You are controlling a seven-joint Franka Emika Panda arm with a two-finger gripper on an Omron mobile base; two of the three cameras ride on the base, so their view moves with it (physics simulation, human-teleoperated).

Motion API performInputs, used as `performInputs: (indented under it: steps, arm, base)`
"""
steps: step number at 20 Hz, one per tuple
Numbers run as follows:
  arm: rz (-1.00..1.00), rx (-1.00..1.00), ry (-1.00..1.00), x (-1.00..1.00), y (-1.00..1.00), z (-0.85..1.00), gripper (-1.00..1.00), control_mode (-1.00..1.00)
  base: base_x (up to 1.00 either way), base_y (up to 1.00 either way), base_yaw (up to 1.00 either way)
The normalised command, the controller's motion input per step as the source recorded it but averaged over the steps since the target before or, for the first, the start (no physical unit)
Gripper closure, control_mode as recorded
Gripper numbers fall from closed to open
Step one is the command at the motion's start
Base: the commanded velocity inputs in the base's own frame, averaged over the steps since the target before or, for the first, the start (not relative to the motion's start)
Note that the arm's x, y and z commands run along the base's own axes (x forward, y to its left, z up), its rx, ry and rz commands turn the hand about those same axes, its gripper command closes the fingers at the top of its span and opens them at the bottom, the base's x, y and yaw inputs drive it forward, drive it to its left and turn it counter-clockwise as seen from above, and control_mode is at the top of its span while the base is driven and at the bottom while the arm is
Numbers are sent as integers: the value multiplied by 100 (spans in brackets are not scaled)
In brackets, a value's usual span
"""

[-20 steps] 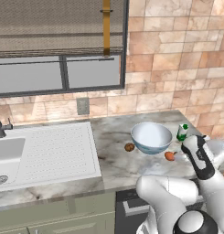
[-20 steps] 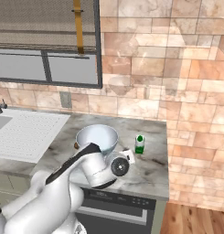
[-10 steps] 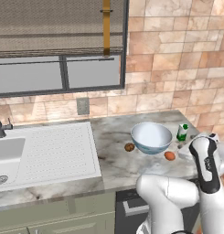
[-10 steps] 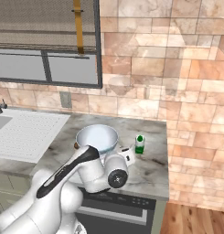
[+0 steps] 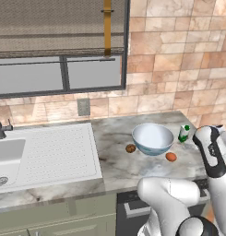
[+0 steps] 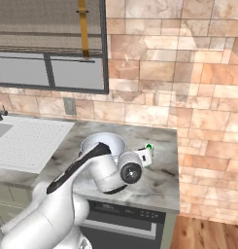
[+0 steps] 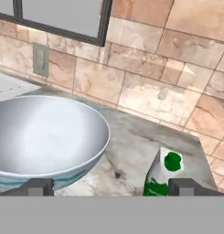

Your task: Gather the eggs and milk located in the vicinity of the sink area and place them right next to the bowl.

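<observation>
Claw (image 7: 111,187) wide open and empty, bowl (image 7: 45,137) ahead to its left, milk carton (image 7: 162,176) standing ahead to its right, both eggs beside the bowl; best to lift straight back, nudging nothing on the worktop (image 7: 131,151).

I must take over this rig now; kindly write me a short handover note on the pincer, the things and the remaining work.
Pincer: open, holding nothing, raised over the counter on the near side of the milk carton.
Bowl: on the counter, right of the sink unit.
Dark brown egg: beside the bowl's left side.
Orange-brown egg: in front of the bowl, to its right.
Milk carton: upright, just right of the bowl.
Done: both eggs and the milk appear to sit next to the bowl.
Left: likely only to lift the arm away.
</observation>
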Motion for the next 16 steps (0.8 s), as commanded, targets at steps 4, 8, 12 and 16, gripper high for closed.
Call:
performInputs:
  steps: [4, 8, 12, 16]
  arm:
    - [-10, 0, 38, 30, -45, 35, -100, -100]
    - [-5, 3, 38, 26, -33, 27, -100, -100]
    - [-5, 23, 50, 5, -41, 4, -100, -100]
    - [-14, 27, 46, 2, -27, 0, -100, -100]
  base:
    - [0, 0, 0]
    - [0, 0, 0]
    - [0, 0, 0]
    - [0, 0, 0]
